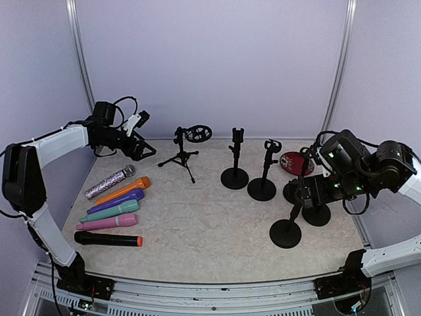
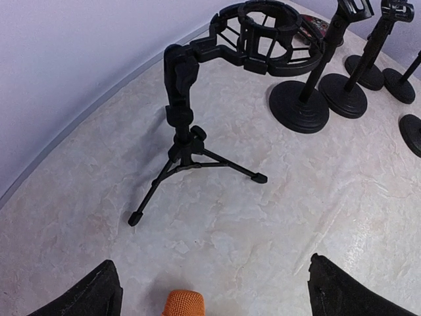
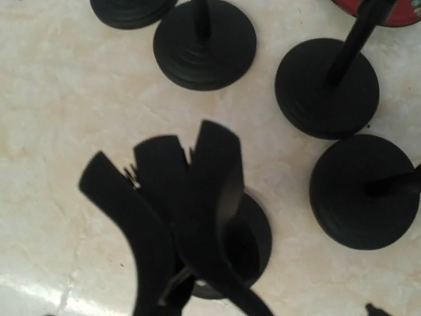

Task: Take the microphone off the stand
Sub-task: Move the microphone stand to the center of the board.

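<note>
Along the left side of the table [image 1: 217, 224], six microphones lie flat in a row, none of them on a stand; from far to near they are a silver glitter microphone [image 1: 109, 182], an orange microphone [image 1: 122, 191], a purple microphone [image 1: 116, 202], a teal microphone [image 1: 110, 211], a pink microphone [image 1: 107, 222] and a black microphone [image 1: 105, 239] with an orange-red end. At the far left the left gripper [image 2: 209, 293] hovers with its jaws spread wide and nothing between them; in its wrist view the orange microphone's mesh head lies just below the gap. Beyond it stands the tripod stand [image 2: 181, 141]; its ring-shaped shock mount [image 2: 273, 36] is empty.

Toward the right, five round-base stands are grouped close together, their clips empty. The right gripper [image 1: 308, 189] hangs over the nearest stand [image 1: 285, 234], whose forked clip [image 3: 197, 197] fills the middle of the right wrist view. Only one fingertip [image 3: 372, 308] shows, far out at the bottom right edge, so the jaws appear spread, and they grip nothing. A red disc [image 1: 295, 162] lies at the far right behind the stands; its pale markings are too small to read.
</note>
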{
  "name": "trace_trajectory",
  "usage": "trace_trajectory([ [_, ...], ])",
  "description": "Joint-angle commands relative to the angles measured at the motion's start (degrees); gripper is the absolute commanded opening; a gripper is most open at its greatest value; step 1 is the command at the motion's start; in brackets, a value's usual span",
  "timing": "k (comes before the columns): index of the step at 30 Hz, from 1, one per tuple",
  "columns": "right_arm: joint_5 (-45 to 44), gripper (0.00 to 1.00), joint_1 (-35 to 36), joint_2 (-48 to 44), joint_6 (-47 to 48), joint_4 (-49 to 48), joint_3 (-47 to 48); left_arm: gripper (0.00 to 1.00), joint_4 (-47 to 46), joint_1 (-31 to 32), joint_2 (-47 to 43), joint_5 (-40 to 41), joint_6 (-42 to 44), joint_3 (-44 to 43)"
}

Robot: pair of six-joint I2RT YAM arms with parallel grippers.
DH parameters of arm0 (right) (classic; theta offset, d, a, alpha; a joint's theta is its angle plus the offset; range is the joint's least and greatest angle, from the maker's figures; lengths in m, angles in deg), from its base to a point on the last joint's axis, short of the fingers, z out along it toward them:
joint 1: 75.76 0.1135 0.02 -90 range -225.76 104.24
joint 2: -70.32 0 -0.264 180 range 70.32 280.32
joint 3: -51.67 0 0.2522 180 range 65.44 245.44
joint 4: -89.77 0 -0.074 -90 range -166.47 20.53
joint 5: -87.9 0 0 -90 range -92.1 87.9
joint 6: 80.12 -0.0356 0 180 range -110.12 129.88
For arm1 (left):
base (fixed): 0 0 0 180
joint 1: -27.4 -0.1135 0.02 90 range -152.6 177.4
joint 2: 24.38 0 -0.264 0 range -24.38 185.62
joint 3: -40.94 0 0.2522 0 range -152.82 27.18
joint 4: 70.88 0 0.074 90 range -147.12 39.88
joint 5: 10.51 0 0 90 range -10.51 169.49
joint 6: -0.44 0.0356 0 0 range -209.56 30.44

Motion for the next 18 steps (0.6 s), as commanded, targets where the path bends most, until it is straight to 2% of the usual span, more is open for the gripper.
trace_trajectory([
  [1,-0.8,0.96,0.3,2.3,2.5,-0.3,-1.7,0.94,2.4,-1.6,-1.5,-3.6,1.2,-0.6],
  [4,-3.1,0.8,0.3,5.1,3.8,-2.7,-1.7,0.89,3.6,-1.9,-1.7,-4.3,1.6,-1.4],
  [8,-3.1,0.63,-0.3,6.7,6.5,-7.1,-2.3,0.86,3.9,-2.6,-2.4,-4.6,1.9,-1.6],
  [14,-1.4,0.44,-1.1,8.0,8.4,-9.2,-2.0,0.85,4.2,-3.4,-3.2,-4.9,2.0,-1.6],
  [18,0.7,0.21,-1.3,8.0,8.7,-13.7,-3.0,0.85,3.9,-3.5,-3.1,-5.4,1.4,-1.9],
])
